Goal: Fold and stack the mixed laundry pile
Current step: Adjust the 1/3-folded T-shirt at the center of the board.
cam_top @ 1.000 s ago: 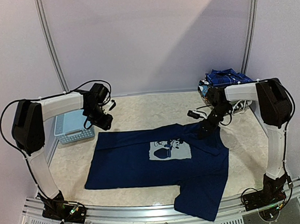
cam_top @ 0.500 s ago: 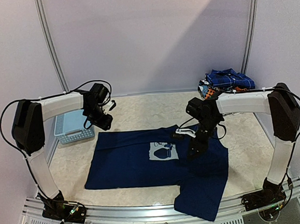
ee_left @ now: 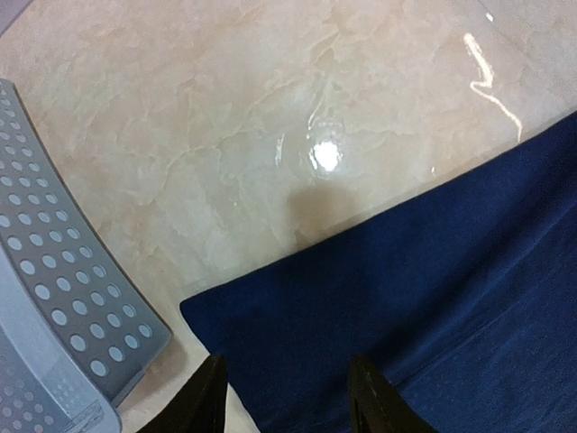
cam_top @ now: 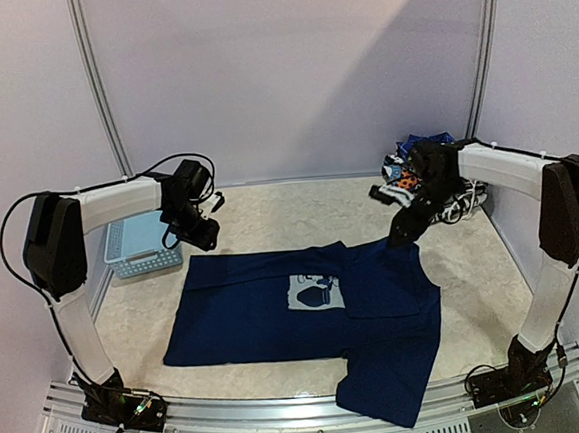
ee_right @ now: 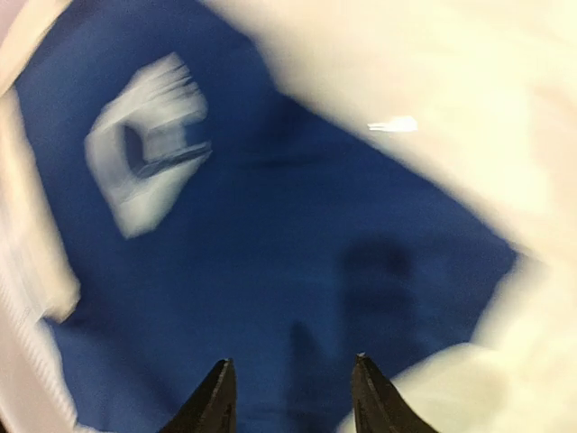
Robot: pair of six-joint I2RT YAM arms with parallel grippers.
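Your navy T-shirt [cam_top: 307,310] lies spread on the table [cam_top: 279,212], print up, its near right part draped over the front edge. Your left hand [ee_left: 288,397] hovers over its far left corner, fingers apart and empty, just beside the light-blue basket [cam_top: 136,247]. Your right hand [cam_top: 403,233] hangs over the far right edge, moderately wide, gripping nothing. The other garments [cam_top: 399,173] are bunched in the far right corner.

T-shirt [cam_top: 267,319]: navy; chest print [cam_top: 316,292] pale grey. Pile [cam_top: 397,174]: blue, mixed colours. Basket [cam_top: 132,251]: light blue, perforated. Table [cam_top: 279,212]: cream, marbled.
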